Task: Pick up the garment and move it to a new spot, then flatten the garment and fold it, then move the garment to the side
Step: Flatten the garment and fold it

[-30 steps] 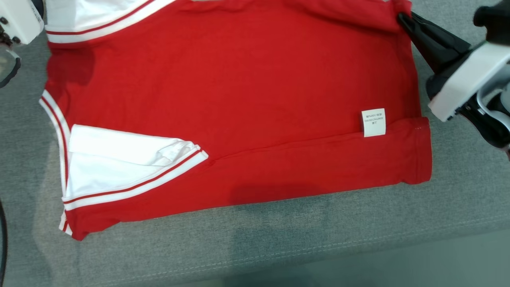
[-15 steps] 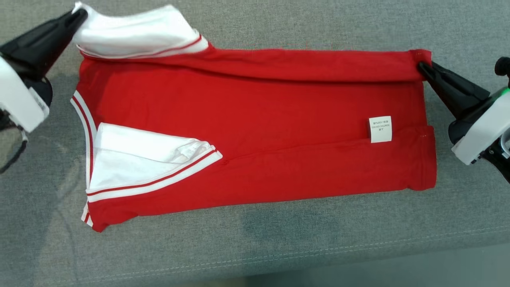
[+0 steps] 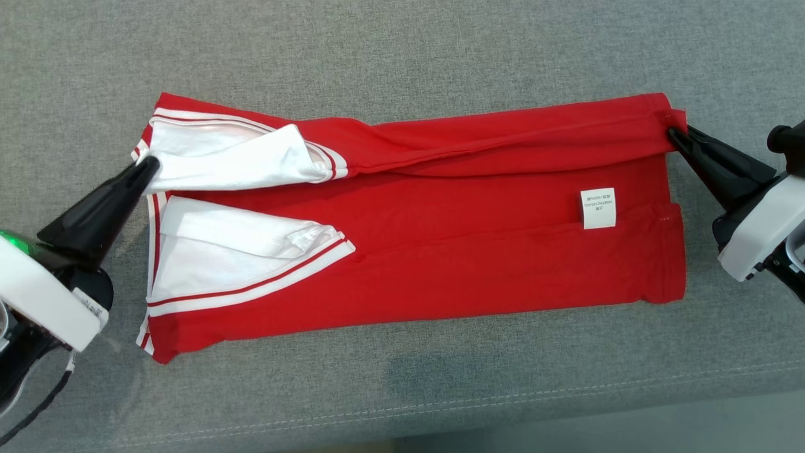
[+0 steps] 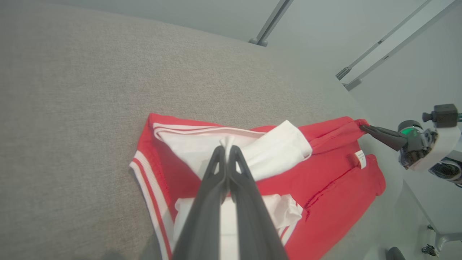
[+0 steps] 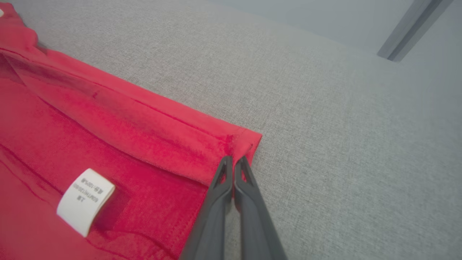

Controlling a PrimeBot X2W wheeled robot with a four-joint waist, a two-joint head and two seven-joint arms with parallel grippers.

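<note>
The garment (image 3: 440,239) is a red shirt with white sleeves and red-and-white striped trim, lying on the grey cushion with its near and far long edges folded inward. A white care label (image 3: 597,207) shows near its right end. My left gripper (image 3: 148,165) is shut on the tip of the upper white sleeve (image 4: 226,141) at the garment's left end. My right gripper (image 3: 673,131) is shut on the folded red hem corner (image 5: 234,153) at the far right. In the left wrist view the right gripper (image 4: 362,127) pinches that same corner.
The grey fabric surface (image 3: 402,50) spreads all round the garment. Its stitched front edge (image 3: 503,402) runs close below the shirt. In the left wrist view, grey metal frame legs (image 4: 269,25) stand on the floor beyond the cushion.
Both grippers have drawn the garment's far edge toward me and laid it over the middle, making a narrower band. The whole shirt now shows.
</note>
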